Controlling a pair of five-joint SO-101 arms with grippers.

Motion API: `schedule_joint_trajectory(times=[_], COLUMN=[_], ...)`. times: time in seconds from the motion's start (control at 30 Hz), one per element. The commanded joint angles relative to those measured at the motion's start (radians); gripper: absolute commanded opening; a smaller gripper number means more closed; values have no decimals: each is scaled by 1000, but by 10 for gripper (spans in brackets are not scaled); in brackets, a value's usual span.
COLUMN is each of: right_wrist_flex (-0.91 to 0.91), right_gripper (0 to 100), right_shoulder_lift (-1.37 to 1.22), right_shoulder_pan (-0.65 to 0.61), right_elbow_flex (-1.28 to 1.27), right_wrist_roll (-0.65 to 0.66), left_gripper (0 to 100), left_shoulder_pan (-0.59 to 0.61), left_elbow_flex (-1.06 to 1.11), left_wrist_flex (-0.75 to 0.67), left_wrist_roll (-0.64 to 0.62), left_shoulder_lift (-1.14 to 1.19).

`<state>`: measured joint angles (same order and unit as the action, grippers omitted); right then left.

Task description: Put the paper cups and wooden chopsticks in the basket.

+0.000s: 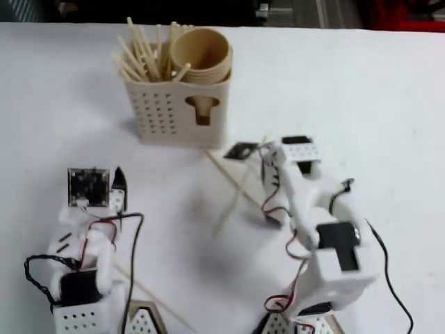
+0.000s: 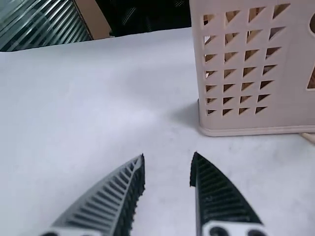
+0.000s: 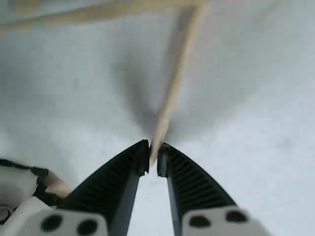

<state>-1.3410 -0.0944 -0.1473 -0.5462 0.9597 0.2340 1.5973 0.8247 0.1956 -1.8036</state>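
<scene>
The perforated basket (image 1: 174, 111) stands at the back of the table, with stacked paper cups (image 1: 201, 56) and several wooden chopsticks (image 1: 142, 52) upright in it. In front of it, my right gripper (image 1: 241, 150) is low over the table. Its fingers are shut on the end of a wooden chopstick (image 3: 177, 78), and the pinch (image 3: 153, 157) is at the very tips. A second chopstick (image 3: 98, 12) lies crosswise beyond it. Two chopsticks (image 1: 236, 184) cross on the table beside the right arm. My left gripper (image 2: 167, 172) is open and holds nothing, short of the basket's wall (image 2: 246, 64).
Another chopstick (image 1: 156, 299) lies near the front edge between the two arm bases. Black cables (image 1: 132, 243) trail over the table beside the left arm. Open white tabletop (image 2: 88, 98) spreads left of the basket.
</scene>
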Motion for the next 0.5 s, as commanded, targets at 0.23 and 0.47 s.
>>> schedule_joint_trajectory(times=[0.23,0.47], right_wrist_flex=[-19,-59], right_gripper=[19,162], right_shoulder_lift=[321,386], right_shoulder_pan=[62,84], right_elbow_flex=[-213,-213], right_wrist_roll=[150,149], left_gripper=[162,162], left_shoulder_pan=[10,10], left_elbow_flex=[-8,-8], left_wrist_flex=[-9,-3], left_wrist_roll=[5,5], left_shoulder_lift=[-12,-12])
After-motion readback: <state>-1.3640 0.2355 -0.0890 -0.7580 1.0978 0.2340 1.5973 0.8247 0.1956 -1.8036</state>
